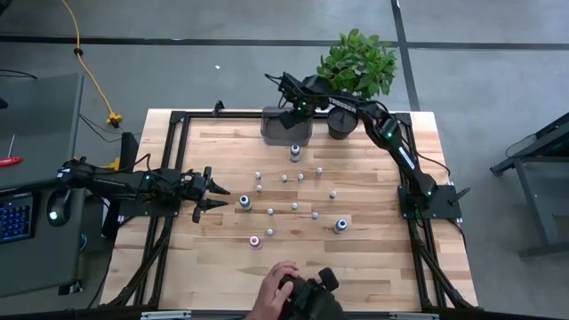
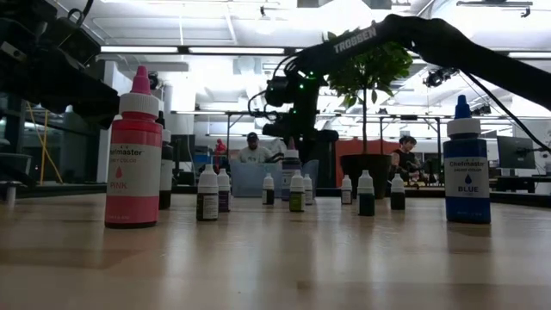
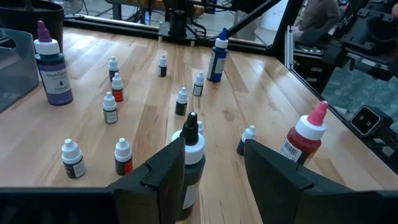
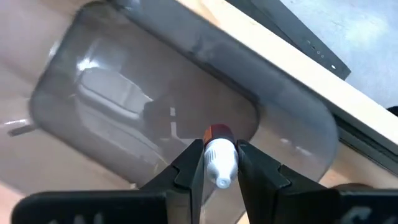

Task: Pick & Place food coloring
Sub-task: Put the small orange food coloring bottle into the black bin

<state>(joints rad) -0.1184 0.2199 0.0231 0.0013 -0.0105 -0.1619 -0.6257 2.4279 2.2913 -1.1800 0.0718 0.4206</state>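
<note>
Several small food coloring bottles (image 1: 293,191) stand scattered on the wooden table, with larger ones among them: pink (image 1: 255,241), blue (image 1: 340,226) and purple (image 1: 295,153). My right gripper (image 4: 219,149) hangs over the grey tray (image 4: 298,106) at the table's far edge and is shut on a tiny white-capped bottle (image 4: 219,163). My left gripper (image 3: 214,146) is open near the table's left side. It points right at a dark-capped bottle (image 3: 191,155) that stands just ahead of its fingers. My right gripper pinches the tiny bottle between its two fingers at the white cap (image 4: 221,155). The fingers come from above, pointing down. The bottle is upright, cap up, its reddish body (image 4: 219,132) below the fingertips, lifted clear above the tray's floor.
A potted green plant (image 1: 358,67) stands at the far edge, right of the tray. A person's hand (image 1: 283,289) holds a dark object at the table's near edge. A black frame runs along the table's sides.
</note>
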